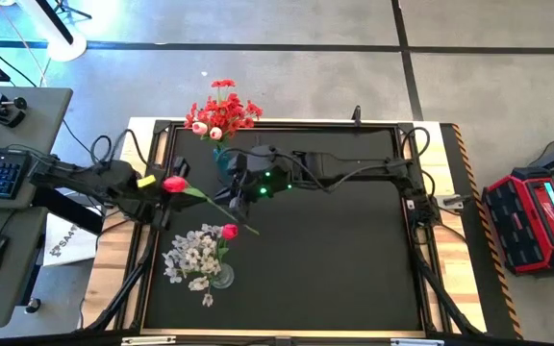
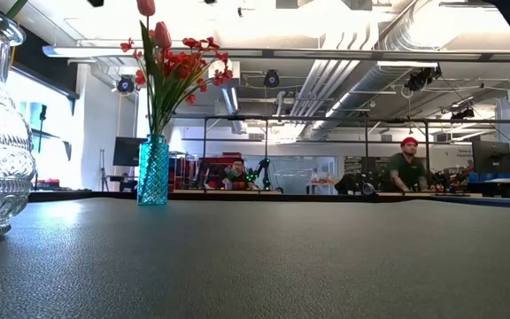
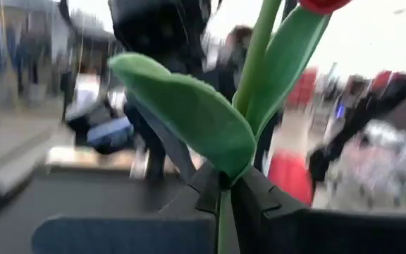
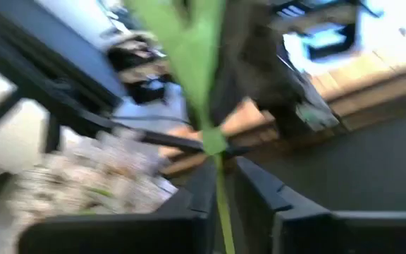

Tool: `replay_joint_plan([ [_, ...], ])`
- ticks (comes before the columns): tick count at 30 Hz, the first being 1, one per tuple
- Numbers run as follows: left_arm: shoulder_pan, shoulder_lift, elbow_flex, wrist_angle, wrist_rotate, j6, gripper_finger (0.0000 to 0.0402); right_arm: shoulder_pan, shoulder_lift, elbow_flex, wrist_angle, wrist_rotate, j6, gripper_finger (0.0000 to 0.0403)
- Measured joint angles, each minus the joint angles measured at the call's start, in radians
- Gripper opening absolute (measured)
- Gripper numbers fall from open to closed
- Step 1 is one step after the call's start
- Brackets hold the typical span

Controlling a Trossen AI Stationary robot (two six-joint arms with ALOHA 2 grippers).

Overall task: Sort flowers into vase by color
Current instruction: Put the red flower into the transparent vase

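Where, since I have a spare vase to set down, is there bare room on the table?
The black mat is bare across its right half, from the right arm to the front edge. Crowded: the left strip between the blue vase and the clear vase, where the left end effector and right end effector meet at a red tulip.

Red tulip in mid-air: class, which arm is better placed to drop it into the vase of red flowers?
Left, probably. The left gripper has its jaws shut on the stem of the red tulip, with the teal vase close by. The right gripper is only alongside the stem.
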Motion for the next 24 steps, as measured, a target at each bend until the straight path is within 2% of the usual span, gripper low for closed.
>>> replay_joint_plan([
  [3, 0.000, 0.003, 0.102, -0.282, -0.034, -0.042, 0.0003, -0.016, -0.010, 0.000, -0.137, 0.039, 0.089, 0.0086],
  [5, 0.000, 0.015, 0.175, -0.449, -0.045, -0.047, 0.0002, -0.023, -0.026, 0.000, -0.250, 0.101, 0.173, 0.0111],
  [8, 0.000, 0.032, 0.250, -0.572, -0.026, -0.068, 0.0001, -0.025, -0.059, 0.000, -0.405, 0.240, 0.230, 0.0139],
  [11, 0.000, 0.032, 0.273, -0.591, 0.061, -0.092, 0.0001, -0.013, -0.101, 0.000, -0.498, 0.347, 0.242, 0.0155],
  [15, -0.004, 0.036, 0.263, -0.635, 0.171, -0.115, 0.0001, 0.003, -0.164, 0.000, -0.562, 0.422, 0.242, 0.0160],
  [20, -0.032, 0.065, 0.243, -0.623, 0.184, -0.125, 0.0000, 0.018, -0.205, 0.000, -0.606, 0.516, 0.242, 0.0157],
  [24, -0.053, 0.103, 0.243, -0.550, 0.250, -0.110, 0.0000, 0.020, -0.211, 0.000, -0.627, 0.531, 0.250, 0.0156],
])
